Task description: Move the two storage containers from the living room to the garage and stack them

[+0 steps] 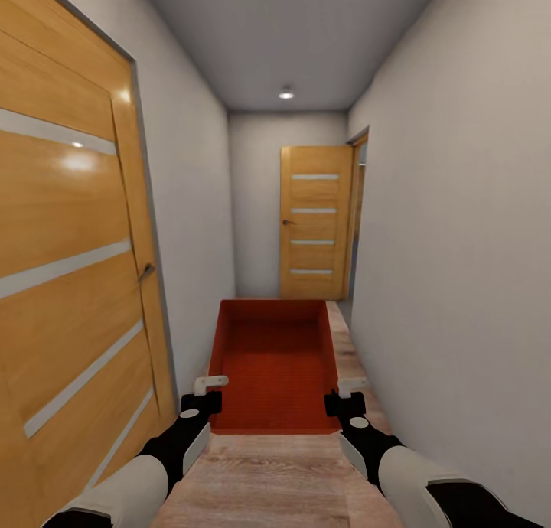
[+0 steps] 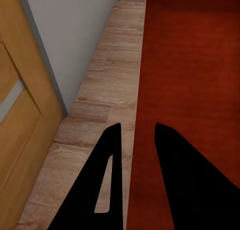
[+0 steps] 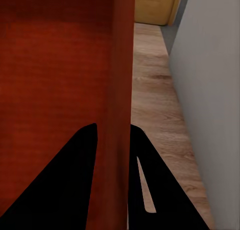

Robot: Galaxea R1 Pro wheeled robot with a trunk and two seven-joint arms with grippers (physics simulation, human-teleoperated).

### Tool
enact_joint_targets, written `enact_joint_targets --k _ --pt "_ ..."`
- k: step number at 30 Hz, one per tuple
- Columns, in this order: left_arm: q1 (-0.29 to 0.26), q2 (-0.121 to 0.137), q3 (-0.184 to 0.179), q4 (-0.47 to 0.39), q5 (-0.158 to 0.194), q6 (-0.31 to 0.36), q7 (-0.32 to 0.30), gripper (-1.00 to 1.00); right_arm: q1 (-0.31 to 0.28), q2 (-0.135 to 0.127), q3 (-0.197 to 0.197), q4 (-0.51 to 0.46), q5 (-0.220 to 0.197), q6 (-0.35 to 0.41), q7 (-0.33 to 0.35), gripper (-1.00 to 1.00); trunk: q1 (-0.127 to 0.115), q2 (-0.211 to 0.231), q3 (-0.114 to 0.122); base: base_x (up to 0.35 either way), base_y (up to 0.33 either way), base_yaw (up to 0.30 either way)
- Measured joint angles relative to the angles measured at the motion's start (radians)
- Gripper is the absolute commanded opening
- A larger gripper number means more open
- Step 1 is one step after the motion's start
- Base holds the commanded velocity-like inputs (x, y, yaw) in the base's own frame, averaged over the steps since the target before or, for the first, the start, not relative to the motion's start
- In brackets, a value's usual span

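Observation:
One orange-red storage container [image 1: 272, 367] hangs above a wood plank floor in a narrow hallway, held between my two arms with its open top facing up. My left gripper [image 1: 208, 394] is shut on its left wall near the front corner. My right gripper [image 1: 344, 396] is shut on its right wall. In the left wrist view the gripper [image 2: 137, 126] straddles the wall of the container [image 2: 195, 65], one finger inside and one outside. In the right wrist view the gripper [image 3: 113, 126] clamps the wall of the container [image 3: 55, 55] the same way. The garage is out of view.
A tan wooden door [image 1: 69, 245] with pale stripes stands close on my left. Another such door [image 1: 314, 222] stands swung open at the far end of the hallway, with an open doorway [image 1: 360, 214] beside it on the right. White walls [image 1: 459, 268] flank the wood plank floor [image 1: 275, 474].

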Motion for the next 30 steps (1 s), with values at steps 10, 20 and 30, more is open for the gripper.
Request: enact_joint_targets --k 10,20,30 --pt "0.000 0.000 0.000 0.000 0.000 0.000 0.000 -1.00 0.000 0.000 0.000 0.000 0.000 0.000 0.000 -1.00 0.000 0.000 0.000 0.326 0.000 0.000" --pt "0.000 0.000 0.000 0.000 0.000 0.000 -0.001 -1.00 0.000 0.000 0.000 0.000 0.000 0.000 -0.001 -1.00 0.000 0.000 0.000 0.326 0.000 0.000" --pt "0.000 0.000 0.000 0.000 0.000 0.000 -0.001 -1.00 0.000 0.000 0.000 0.000 0.000 0.000 -0.001 -1.00 0.000 0.000 0.000 0.326 0.000 0.000"
